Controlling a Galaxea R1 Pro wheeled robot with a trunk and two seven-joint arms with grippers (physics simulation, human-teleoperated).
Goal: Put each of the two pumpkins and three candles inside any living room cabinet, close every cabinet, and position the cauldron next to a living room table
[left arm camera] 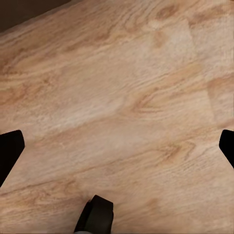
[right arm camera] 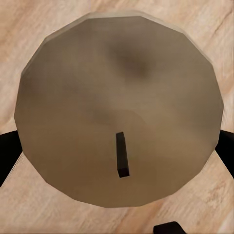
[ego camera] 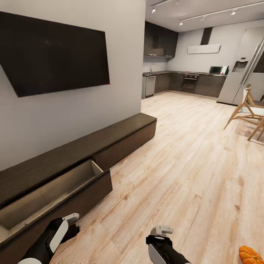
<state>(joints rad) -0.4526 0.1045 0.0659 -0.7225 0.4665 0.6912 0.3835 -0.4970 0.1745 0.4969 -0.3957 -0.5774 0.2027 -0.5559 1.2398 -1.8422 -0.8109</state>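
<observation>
Close-up, candle (right arm camera: 119, 109) end-on btwn right end effector (right arm camera: 117, 156) fingers, wick facing cam

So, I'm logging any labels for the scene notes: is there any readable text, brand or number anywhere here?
None. The wall screen is blank, the microwave and fridge show no legible marks, and the candle and cabinet are unmarked.
</observation>
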